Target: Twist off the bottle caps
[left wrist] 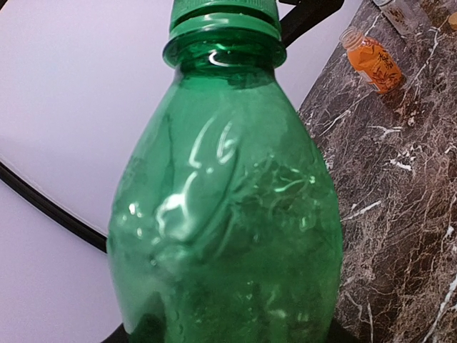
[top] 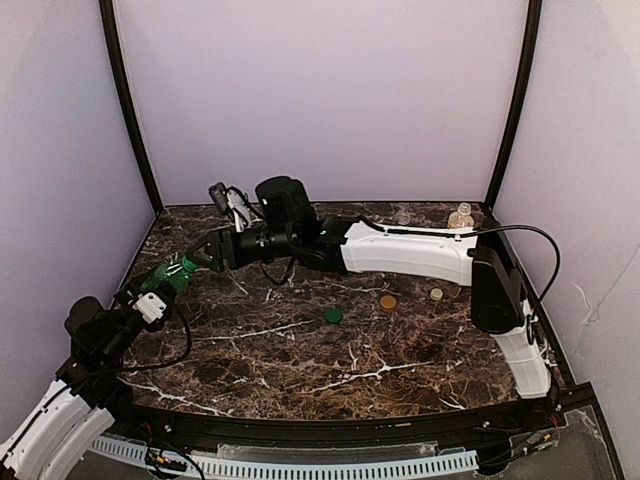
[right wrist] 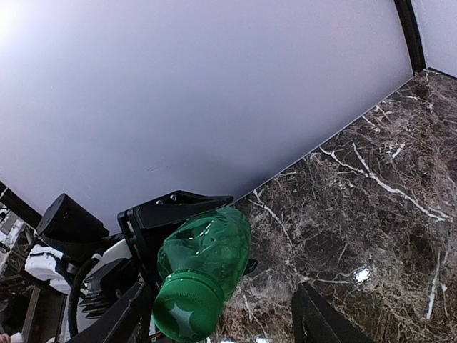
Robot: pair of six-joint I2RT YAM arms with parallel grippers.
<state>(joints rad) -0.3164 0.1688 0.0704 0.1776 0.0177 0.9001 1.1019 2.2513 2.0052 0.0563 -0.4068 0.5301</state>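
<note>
One green bottle (top: 172, 274), pinched by our left gripper (top: 155, 290), points its cap (right wrist: 187, 307) toward two o'clock; right gripper (right wrist: 218, 323) spread.

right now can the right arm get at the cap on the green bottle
Probably yes. The right gripper is open with the green cap sitting between its fingers, nothing else in the gap, and the left gripper holds the green bottle tilted toward it.

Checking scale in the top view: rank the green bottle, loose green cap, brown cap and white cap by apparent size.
1. Green bottle
2. Green cap and brown cap, about alike
3. White cap, smallest
</note>
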